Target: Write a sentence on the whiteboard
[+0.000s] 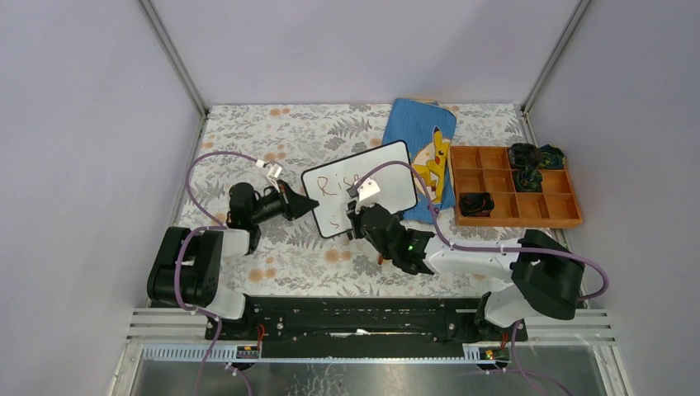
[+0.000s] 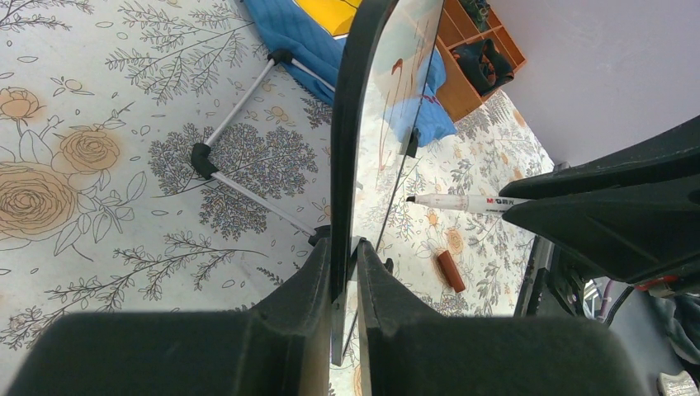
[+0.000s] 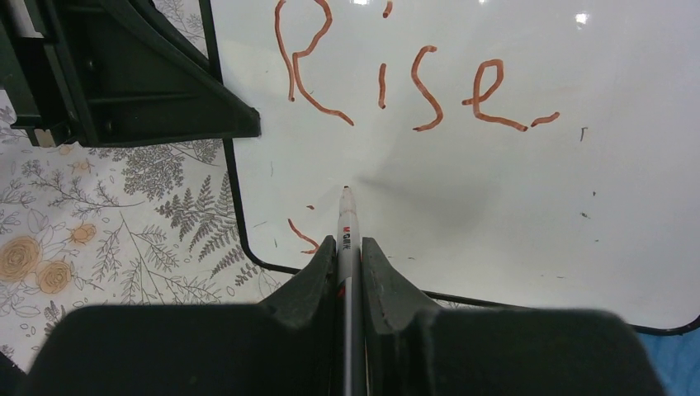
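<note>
The whiteboard [image 1: 363,186] stands tilted mid-table on its wire stand [image 2: 239,132], with "Rise" in red marker [image 3: 413,78] and a short red stroke [image 3: 302,235] lower left. My left gripper [image 1: 309,204] is shut on the board's left edge [image 2: 351,148]; in its wrist view the gripper [image 2: 345,247] clamps the black frame. My right gripper [image 3: 349,246] is shut on a white marker [image 3: 346,216] whose tip sits a little off the board surface below the "R". The marker also shows in the left wrist view [image 2: 466,202]. In the top view the right gripper [image 1: 357,216] is at the board's lower front.
A blue Pikachu pouch [image 1: 421,144] lies behind the board. A wooden compartment tray [image 1: 512,202] with dark bundles stands at the right. A red marker cap [image 2: 450,271] lies on the floral cloth [image 1: 248,136] near the right arm.
</note>
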You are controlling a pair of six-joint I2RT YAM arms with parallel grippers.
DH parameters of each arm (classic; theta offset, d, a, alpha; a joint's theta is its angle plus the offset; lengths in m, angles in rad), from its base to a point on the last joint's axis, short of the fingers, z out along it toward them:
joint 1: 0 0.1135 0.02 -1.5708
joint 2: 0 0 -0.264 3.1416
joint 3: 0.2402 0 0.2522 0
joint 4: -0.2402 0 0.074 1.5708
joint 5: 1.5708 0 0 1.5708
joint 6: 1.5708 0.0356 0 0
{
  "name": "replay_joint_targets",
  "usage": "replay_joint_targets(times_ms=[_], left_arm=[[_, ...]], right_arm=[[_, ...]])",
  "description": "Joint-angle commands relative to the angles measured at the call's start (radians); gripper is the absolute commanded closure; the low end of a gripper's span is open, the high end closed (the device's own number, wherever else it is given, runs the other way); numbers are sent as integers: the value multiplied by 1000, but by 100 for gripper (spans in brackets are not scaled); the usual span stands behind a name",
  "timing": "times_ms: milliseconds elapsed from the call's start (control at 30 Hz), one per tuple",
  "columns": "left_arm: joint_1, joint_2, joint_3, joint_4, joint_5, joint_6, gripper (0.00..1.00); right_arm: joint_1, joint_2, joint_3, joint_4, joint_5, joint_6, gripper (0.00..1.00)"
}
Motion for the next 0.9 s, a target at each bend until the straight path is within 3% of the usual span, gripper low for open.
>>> replay_joint_targets(times_ms=[0, 867], left_arm=[[-16, 12, 0, -104, -40, 46, 100], [-19, 10, 4, -121, -42, 57, 100]], right_arm=[[-5, 17, 52, 31, -34, -18, 100], [-24, 86, 53, 42, -20, 2, 100]])
